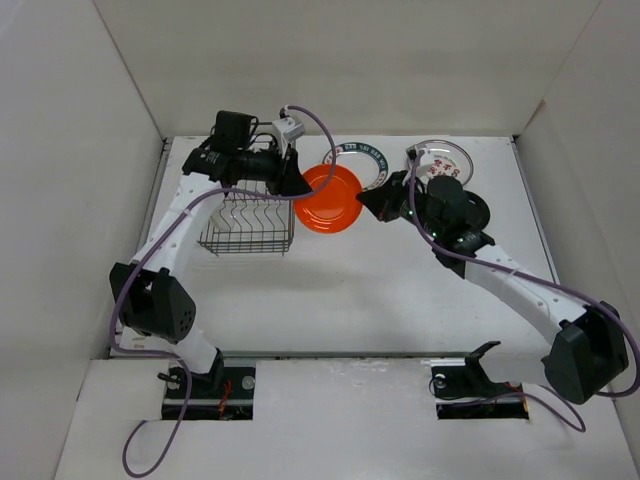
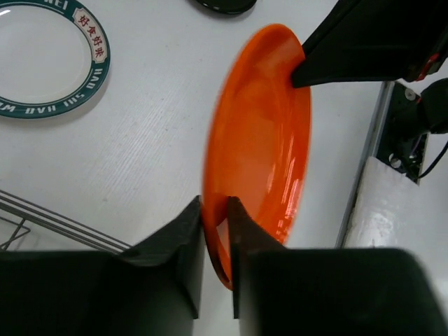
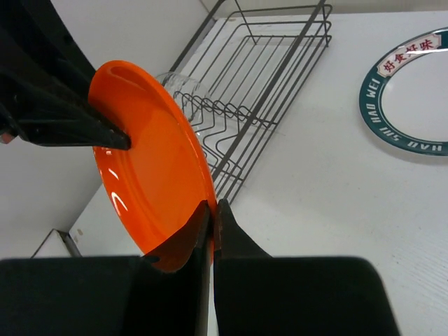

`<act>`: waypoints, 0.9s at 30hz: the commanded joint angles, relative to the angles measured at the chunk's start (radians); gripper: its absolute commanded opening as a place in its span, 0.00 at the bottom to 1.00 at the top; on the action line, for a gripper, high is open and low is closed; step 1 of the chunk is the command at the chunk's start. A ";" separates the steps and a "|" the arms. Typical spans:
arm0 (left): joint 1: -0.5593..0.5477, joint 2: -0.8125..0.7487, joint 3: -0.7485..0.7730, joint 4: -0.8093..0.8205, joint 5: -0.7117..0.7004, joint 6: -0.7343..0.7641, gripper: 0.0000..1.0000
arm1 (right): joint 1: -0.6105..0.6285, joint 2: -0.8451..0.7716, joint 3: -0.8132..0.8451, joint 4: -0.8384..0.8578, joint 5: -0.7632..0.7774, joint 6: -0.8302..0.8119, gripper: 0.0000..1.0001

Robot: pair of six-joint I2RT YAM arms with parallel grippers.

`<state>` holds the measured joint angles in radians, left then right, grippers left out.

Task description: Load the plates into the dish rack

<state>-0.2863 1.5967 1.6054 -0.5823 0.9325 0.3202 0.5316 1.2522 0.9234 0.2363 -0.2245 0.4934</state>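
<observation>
The glossy orange plate (image 1: 330,197) is held tilted above the table between both grippers. My left gripper (image 1: 300,181) is shut on its left rim (image 2: 259,140). My right gripper (image 1: 376,205) is shut on its right rim (image 3: 150,161). The dark wire dish rack (image 1: 247,228) stands just left of the plate, under my left arm. A clear plate (image 3: 176,87) stands among the rack's prongs. The white plate with the blue-green patterned rim (image 1: 368,158) lies flat behind the orange one. The white plate with red marks (image 1: 446,160) lies at the back right.
The edge of a black plate (image 2: 224,5) shows beyond the orange plate in the left wrist view. White walls enclose the table on the left, back and right. The right arm (image 1: 500,275) stretches across the right half of the table.
</observation>
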 commanded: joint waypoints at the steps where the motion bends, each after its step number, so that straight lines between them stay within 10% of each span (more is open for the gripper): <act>1: -0.001 0.000 0.070 -0.021 0.040 0.037 0.06 | 0.022 0.001 0.052 0.124 -0.029 0.004 0.00; 5: 0.012 0.000 0.079 -0.021 0.042 0.028 0.00 | 0.033 0.001 0.052 0.153 -0.039 0.013 0.10; 7: 0.021 0.000 0.097 0.002 -0.028 -0.041 0.00 | 0.033 0.001 0.042 0.153 -0.013 0.022 0.68; 9: 0.065 -0.027 0.097 0.056 -0.125 -0.094 0.00 | 0.033 0.001 0.032 0.118 0.048 0.022 1.00; 18: 0.108 -0.133 0.087 0.092 -1.052 -0.150 0.00 | 0.042 0.003 0.031 -0.031 0.203 0.001 1.00; 27: 0.118 -0.103 -0.016 0.111 -1.434 -0.214 0.00 | 0.042 0.067 0.087 -0.127 0.234 -0.009 1.00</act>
<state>-0.1699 1.5070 1.6218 -0.5278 -0.2916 0.1368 0.5644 1.3109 0.9524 0.1333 -0.0177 0.4942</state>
